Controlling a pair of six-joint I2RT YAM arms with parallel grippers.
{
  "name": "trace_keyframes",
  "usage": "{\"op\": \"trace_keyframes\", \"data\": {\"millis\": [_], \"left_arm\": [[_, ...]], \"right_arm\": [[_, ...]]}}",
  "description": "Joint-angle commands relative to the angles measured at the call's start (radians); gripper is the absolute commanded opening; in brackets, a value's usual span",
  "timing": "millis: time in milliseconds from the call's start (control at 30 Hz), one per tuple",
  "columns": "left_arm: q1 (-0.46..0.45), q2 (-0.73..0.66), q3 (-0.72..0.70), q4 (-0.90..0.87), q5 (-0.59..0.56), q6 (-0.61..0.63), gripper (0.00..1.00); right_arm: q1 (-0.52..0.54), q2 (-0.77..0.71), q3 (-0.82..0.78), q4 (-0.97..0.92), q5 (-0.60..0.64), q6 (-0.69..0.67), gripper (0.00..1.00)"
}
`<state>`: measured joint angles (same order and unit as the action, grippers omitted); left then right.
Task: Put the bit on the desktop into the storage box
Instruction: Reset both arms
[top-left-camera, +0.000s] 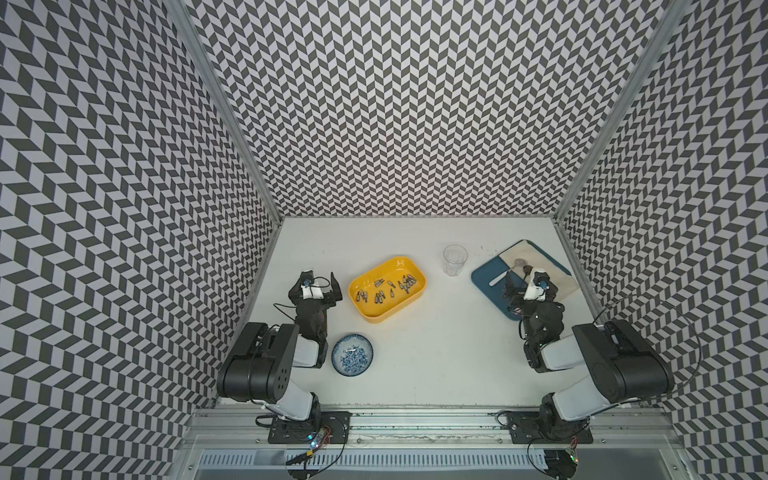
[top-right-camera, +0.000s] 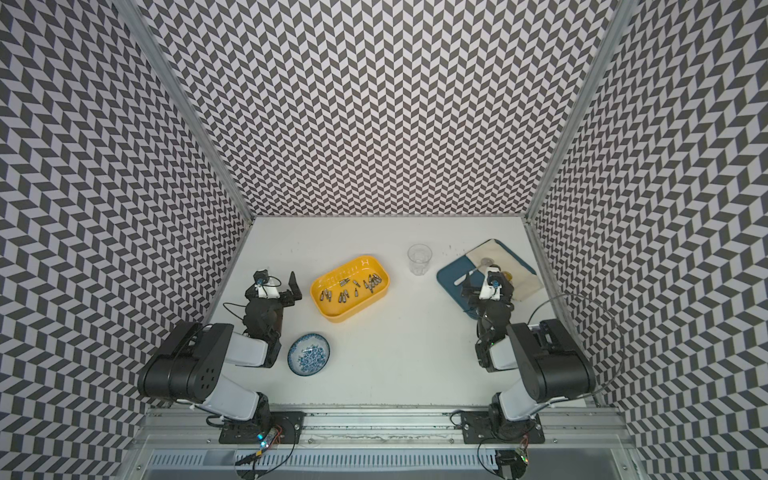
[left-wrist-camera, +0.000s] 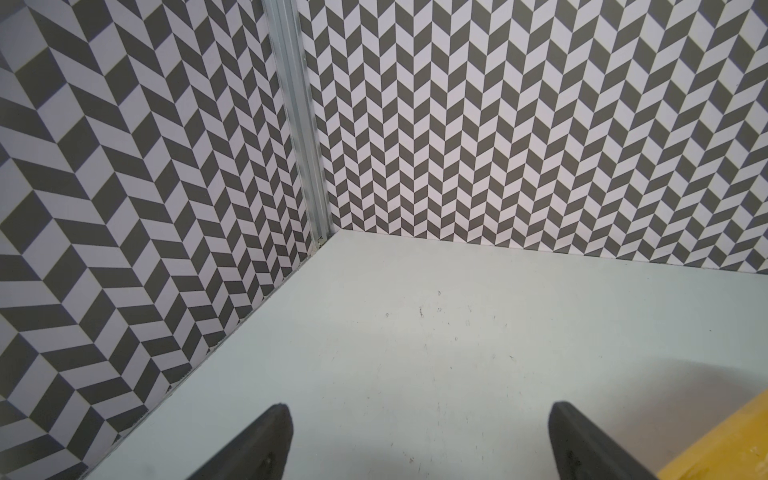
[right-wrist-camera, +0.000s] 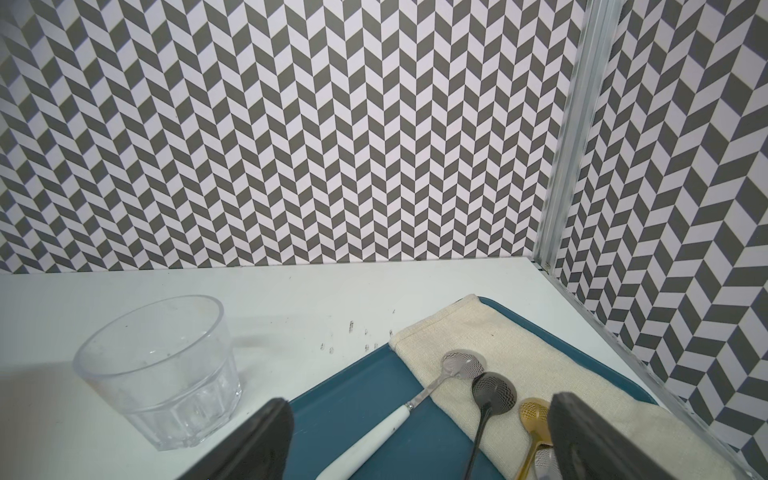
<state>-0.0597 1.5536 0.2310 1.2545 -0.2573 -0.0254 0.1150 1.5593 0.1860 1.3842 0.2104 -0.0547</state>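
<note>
Looking from the near edge: the patterned bowl (top-left-camera: 335, 354) sits alone, and I can't spot a loose bit on the desk (top-left-camera: 436, 353). The bits (top-left-camera: 384, 289) all lie in the yellow box (top-left-camera: 374, 318). The risk now is the left claw (left-wrist-camera: 419, 413), just beside the box, clipping its wall and spilling them. It gapes fully and is empty. Same for the right claw (right-wrist-camera: 419, 409), over the spoons (right-wrist-camera: 492, 390).

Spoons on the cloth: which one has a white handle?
The spoon nearest the glass; the black spoon and gold spoon have handles of their own colour.
</note>
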Motion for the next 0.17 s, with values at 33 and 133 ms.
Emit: {"op": "trace_keyframes", "data": {"millis": [33,133], "left_arm": [[0.009,-0.007,0.021,-0.013,0.027,-0.014,1.00],[0.009,-0.012,0.014,-0.007,0.027,-0.013,1.00]], "right_arm": [[-0.004,0.008,-0.004,0.042,-0.006,0.010,0.99],[-0.004,0.012,-0.002,0.045,-0.004,0.012,0.99]]}}
